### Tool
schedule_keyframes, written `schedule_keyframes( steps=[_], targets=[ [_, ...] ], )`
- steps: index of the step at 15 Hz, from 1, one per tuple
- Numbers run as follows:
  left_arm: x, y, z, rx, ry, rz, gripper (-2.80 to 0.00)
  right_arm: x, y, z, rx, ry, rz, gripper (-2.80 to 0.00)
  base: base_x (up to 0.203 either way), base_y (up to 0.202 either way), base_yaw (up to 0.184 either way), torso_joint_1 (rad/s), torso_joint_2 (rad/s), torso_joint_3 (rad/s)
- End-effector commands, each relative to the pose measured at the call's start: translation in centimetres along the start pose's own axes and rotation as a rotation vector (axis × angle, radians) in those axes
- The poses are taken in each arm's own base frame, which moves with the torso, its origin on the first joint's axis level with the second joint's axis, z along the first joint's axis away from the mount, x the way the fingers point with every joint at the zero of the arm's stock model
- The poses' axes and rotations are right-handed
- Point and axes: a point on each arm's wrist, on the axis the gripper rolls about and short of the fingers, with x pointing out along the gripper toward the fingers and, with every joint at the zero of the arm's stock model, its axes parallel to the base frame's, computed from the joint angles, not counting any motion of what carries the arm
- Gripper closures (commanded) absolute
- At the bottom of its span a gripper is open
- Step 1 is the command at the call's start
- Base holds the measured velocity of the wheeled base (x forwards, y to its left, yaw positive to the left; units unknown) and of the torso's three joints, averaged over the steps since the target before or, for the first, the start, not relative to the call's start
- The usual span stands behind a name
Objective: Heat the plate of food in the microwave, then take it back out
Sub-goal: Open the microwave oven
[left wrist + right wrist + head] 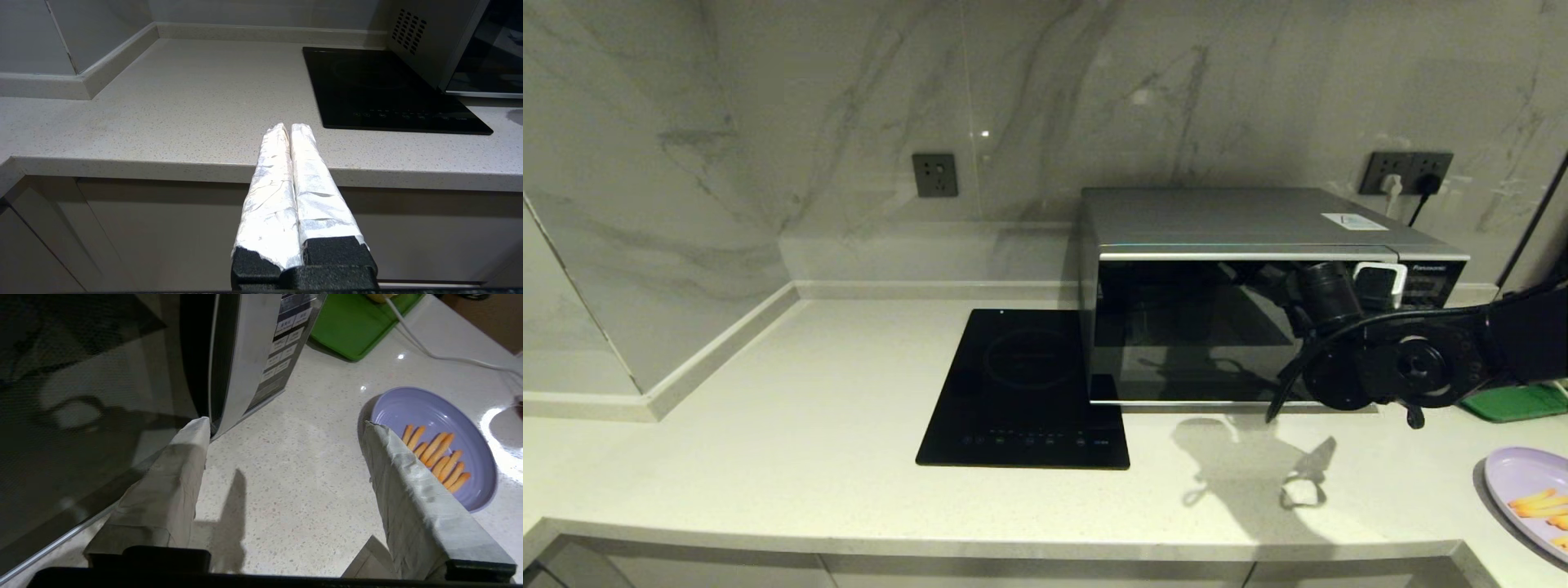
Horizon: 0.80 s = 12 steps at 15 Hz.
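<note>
The silver microwave stands on the counter at the back right, its dark glass door closed against the front. My right gripper hovers before the door's right end, next to the keypad panel. In the right wrist view this gripper is open and holds nothing; one finger lies by the door's silver trim. The lavender plate with orange-yellow sticks rests on the counter to the right, apart from the gripper. My left gripper is shut and empty, parked at the counter's front edge.
A flat black hob lies left of the microwave, touching its side. A green tray sits right of the microwave, behind the plate. A white cable runs across the counter near the tray. Marble wall behind holds sockets.
</note>
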Motion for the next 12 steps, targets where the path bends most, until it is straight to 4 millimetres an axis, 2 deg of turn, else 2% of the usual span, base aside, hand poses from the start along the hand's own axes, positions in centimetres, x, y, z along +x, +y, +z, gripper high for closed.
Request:
schedule_keyframes(
  steps=[1,4,8,12],
  targets=[
    [0.0,0.0,0.0,0.0,-0.001,0.0,0.0,0.9,0.9,-0.8,-0.021,-0.002,-0.033,-2.8,0.0,0.0,0.0,0.0,0.0,0.0],
    [0.0,0.0,0.0,-0.001,-0.002,0.0,0.0,1.6,1.5,-0.4,-0.027,-0.013,-0.057,-2.8,0.0,0.0,0.0,0.0,0.0,0.0],
    [0.0,0.0,0.0,-0.001,-0.001,0.0,0.0,3.8,1.9,-0.2,-0.022,-0.016,-0.119,-2.8,0.0,0.0,0.0,0.0,0.0,0.0],
    [0.0,0.0,0.0,0.0,-0.001,0.0,0.0,4.7,2.3,-0.5,-0.018,-0.011,-0.132,-2.8,0.0,0.0,0.0,0.0,0.0,0.0]
  ],
)
